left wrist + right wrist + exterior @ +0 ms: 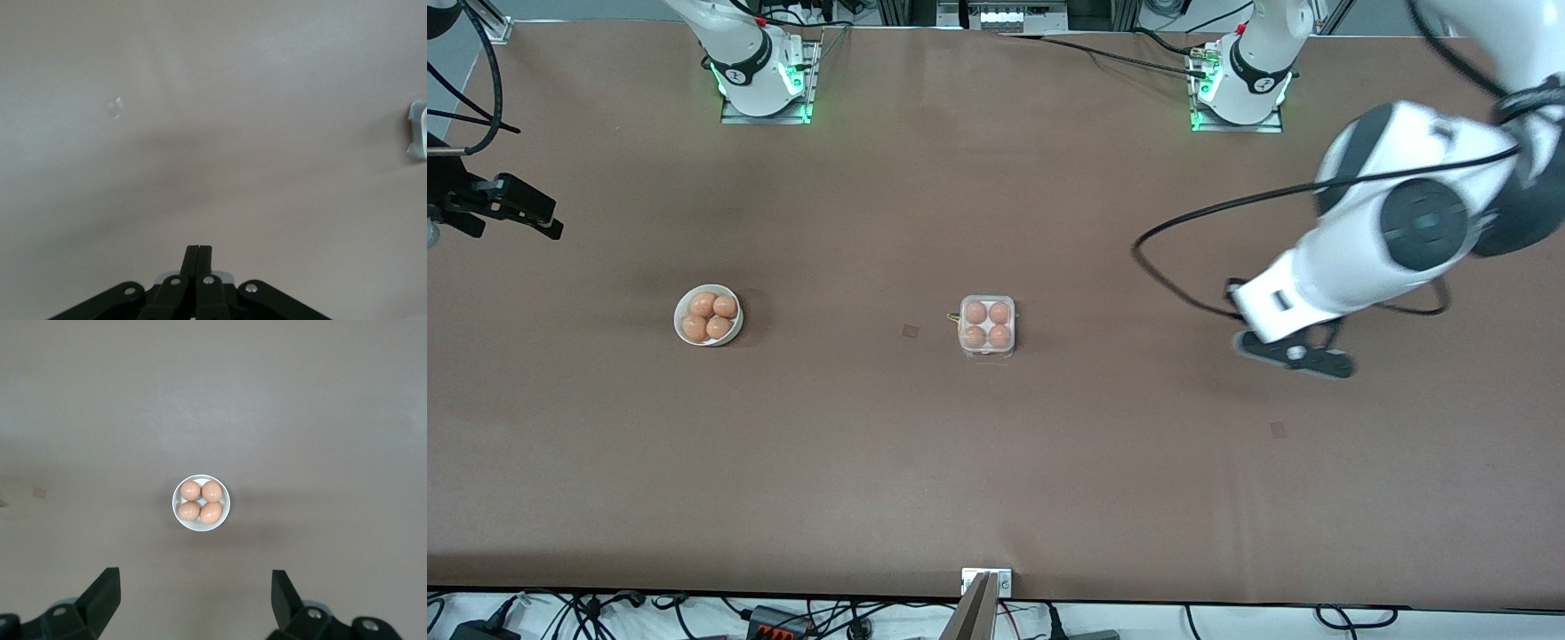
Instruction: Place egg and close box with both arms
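Box (987, 325) mid-bench, four eggs inside, lid looks down. Left tool (1294, 354) pinched empty, toward left-arm edge. Right tool (193, 597) wide, over bowl (201, 503). Check latch; keep clear.

Box (987, 325): I see it mid-table, four eggs (988, 324) in its cells.
Bowl (708, 315): toward the right arm's end, well apart from the box, four eggs inside.
Left gripper (1294, 353): over bare table toward the left arm's end.
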